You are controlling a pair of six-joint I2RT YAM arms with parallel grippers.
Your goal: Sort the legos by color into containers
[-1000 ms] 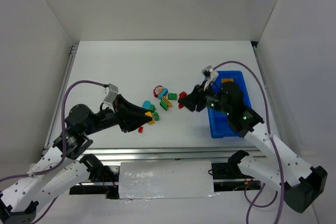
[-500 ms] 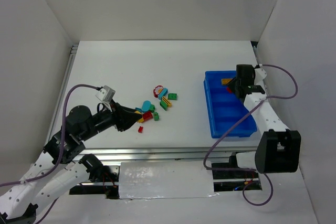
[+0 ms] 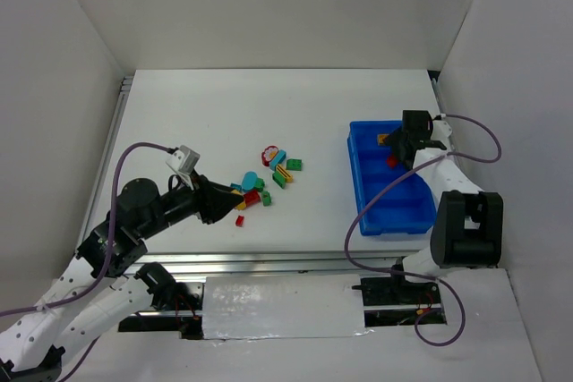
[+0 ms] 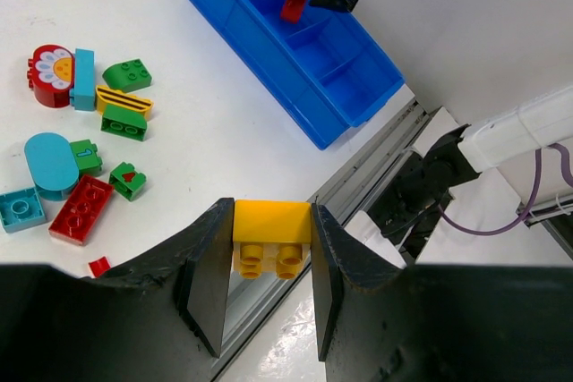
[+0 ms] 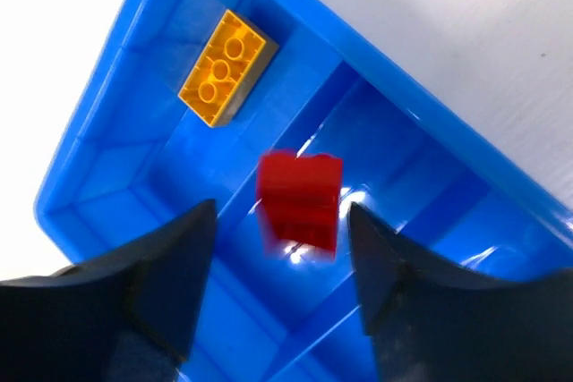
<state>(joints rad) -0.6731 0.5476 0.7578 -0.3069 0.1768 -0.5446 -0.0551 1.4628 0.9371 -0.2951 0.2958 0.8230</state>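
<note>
My left gripper (image 4: 271,252) is shut on a yellow brick (image 4: 271,221), held above the table, just left of the lego pile (image 3: 269,176). The pile's red, green, cyan and yellow pieces lie loose mid-table. My right gripper (image 5: 279,221) hangs open over the far end of the blue tray (image 3: 394,212). A blurred red brick (image 5: 300,199) sits between its fingers, touching neither, above the second compartment from the far end. An orange brick (image 5: 226,67) lies in the farthest compartment.
A red flower-faced piece (image 4: 49,73) and a cyan oval (image 4: 51,163) lie in the pile. The tray's two nearer compartments (image 3: 403,207) hold nothing. The metal rail (image 3: 269,261) runs along the table's near edge. White walls enclose the left, back and right.
My right arm swung from the pile to the tray's far end with the red brick, then opened and let it go. My left gripper drew back slightly, still holding the yellow brick.
</note>
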